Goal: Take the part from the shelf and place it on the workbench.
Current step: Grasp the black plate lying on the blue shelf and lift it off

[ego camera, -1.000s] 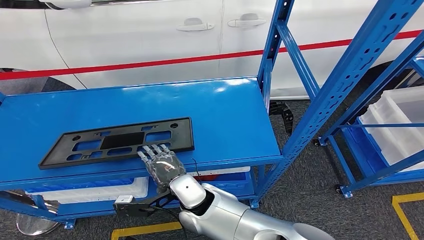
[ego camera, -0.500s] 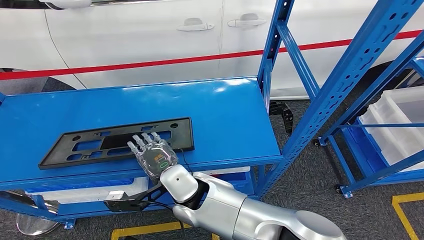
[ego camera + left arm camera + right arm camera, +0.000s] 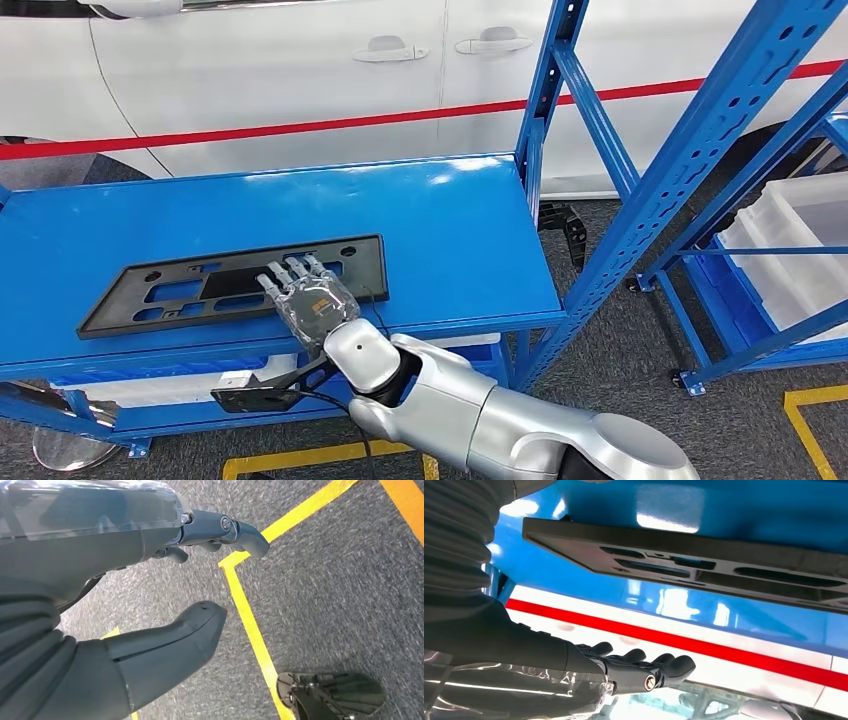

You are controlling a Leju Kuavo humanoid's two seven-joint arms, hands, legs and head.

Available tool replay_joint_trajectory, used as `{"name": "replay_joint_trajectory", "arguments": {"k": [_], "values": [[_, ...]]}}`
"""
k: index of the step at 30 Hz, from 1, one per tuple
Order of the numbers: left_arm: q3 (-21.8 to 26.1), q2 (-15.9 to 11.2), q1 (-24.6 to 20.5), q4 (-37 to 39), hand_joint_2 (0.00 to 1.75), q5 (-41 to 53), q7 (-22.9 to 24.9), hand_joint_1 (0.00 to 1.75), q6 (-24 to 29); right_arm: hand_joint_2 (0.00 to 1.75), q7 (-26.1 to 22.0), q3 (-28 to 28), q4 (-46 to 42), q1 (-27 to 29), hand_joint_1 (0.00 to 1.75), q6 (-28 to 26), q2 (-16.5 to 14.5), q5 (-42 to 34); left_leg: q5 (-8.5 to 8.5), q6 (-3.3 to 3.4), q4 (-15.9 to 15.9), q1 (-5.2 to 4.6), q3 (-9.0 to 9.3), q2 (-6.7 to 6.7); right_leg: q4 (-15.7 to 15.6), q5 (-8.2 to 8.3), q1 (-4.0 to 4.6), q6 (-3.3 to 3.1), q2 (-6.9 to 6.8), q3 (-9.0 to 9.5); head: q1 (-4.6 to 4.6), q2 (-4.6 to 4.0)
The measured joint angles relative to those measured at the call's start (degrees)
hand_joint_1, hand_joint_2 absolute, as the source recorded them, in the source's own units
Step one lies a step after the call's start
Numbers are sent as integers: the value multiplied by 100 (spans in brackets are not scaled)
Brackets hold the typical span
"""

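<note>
Blue shelf [image 3: 450,230] by the white car [image 3: 250,70]: right hand [image 3: 305,300] hovers fingers apart, empty, over the near long edge of the black part [image 3: 170,290], which lies flat, long axis running leftward. Left hand [image 3: 150,580] hangs open toward the floor, far off.

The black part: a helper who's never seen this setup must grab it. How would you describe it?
Look at the blue shelf top in front of the white car. Near its front left lies the black part, a long flat plate with cut-out slots, under the right hand. Nothing else there is black.
</note>
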State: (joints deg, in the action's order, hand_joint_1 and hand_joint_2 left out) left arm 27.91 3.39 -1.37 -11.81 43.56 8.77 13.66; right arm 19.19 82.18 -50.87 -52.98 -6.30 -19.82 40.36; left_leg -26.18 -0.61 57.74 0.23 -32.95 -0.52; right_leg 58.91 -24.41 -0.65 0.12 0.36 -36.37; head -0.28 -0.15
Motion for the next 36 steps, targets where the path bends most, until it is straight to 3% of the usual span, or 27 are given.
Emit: {"name": "replay_joint_trajectory", "arguments": {"k": [9, 14, 16, 18, 20, 21, 22, 23, 25, 28, 30, 32, 34, 35, 36], "values": [[124, 0, 0, 0, 0, -49, -162, 0, -107, 175, -104, -36, 293, 44, 0, -121, 0, -27, -22, 35, 40, -11, -14, -1, -15, 10, -33, 33, 0, 6, -3, 0], [146, 2, 0, 1, 0, -43, -176, 0, -102, 175, -134, -44, 400, 72, 0, -174, 1, -25, 9, 142, -20, -1, 22, 4, 39, 53, -36, 132, -1, 29, -2, 0], [149, 6, -2, -1, 0, -43, -178, 0, -100, 175, -136, -50, 428, 74, 0, -183, 4, -25, 40, 200, -57, 22, 69, 9, 351, -191, -25, 136, -5, -93, 12, 0], [153, 9, 0, -1, 0, -43, -177, 0, -100, 175, -137, -52, 457, 90, 0, -185, 8, -25, 50, 222, -59, 15, 59, 14, 1033, -609, -16, 127, -6, -391, 21, 0], [163, 9, 5, 1, 0, -47, -176, 0, -99, 175, -136, -52, 493, 122, 0, -183, 9, -25, 25, 228, -56, -2, 53, 12, 1534, -813, -11, 119, -6, -620, 20, 0], [171, 9, 6, 0, 0, -57, -174, 0, -95, 175, -135, -52, 509, 135, 0, -181, 9, -25, 7, 227, -53, -10, 61, 8, 1502, -756, -8, 99, -6, -596, 20, 0], [179, 10, 6, 0, 0, -67, -170, 0, -86, 175, -135, -52, 520, 142, 0, -180, 9, -25, -15, 223, -50, -19, 81, 3, 1254, -601, 1, 64, -6, -464, 22, 0], [184, 14, 7, 0, 0, -77, -162, 0, -73, 175, -135, -53, 529, 146, 0, -182, 9, -25, -27, 214, -46, -26, 106, 1, 862, -395, 17, 14, -7, -259, 23, 0], [190, 40, 6, 4, 0, -83, -133, 0, -37, 175, -137, -57, 551, 153, 0, -198, 8, -25, -49, 169, -44, -28, 134, 2, 191, -188, 70, -83, -15, 67, 9, 0], [194, 61, 1, 7, 0, -57, -92, 0, -8, 175, -161, -74, 606, 199, 0, -233, 5, -27, -37, 53, -21, -5, 149, 6, -67, -158, 117, -169, -19, 173, -9, 0], [194, 64, 1, 7, 0, -22, -79, 0, -9, 175, -183, -102, 651, 230, 0, -274, -1, -33, -97, 3, 97, -1, 141, 10, -143, -126, 78, -211, -26, 279, -22, 0], [193, 74, -2, 7, 0, 10, -75, 0, -11, 175, -212, -126, 699, 244, 0, -319, -5, -40, -329, -58, 544, 27, -84, 15, -210, -131, 36, -235, -40, 386, -65, 0], [193, 77, 3, 7, 0, 27, -75, 0, -14, 175, -243, -133, 768, 286, 0, -354, -3, -43, -589, -140, 1210, 76, -489, 16, -218, -161, 26, -243, -44, 422, -94, 0], [193, 74, 10, 7, 0, 31, -67, 0, -22, 175, -258, -135, 808, 322, 0, -371, -3, -46, -625, -175, 1413, 103, -647, 16, -210, -182, 20, -236, -41, 432, -95, 0], [193, 72, 16, 7, 0, 46, -58, 0, -35, 175, -272, -140, 844, 355, 0, -389, -3, -51, -549, -204, 1425, 128, -716, 17, -196, -206, 8, -221, -34, 444, -94, 0]]}}
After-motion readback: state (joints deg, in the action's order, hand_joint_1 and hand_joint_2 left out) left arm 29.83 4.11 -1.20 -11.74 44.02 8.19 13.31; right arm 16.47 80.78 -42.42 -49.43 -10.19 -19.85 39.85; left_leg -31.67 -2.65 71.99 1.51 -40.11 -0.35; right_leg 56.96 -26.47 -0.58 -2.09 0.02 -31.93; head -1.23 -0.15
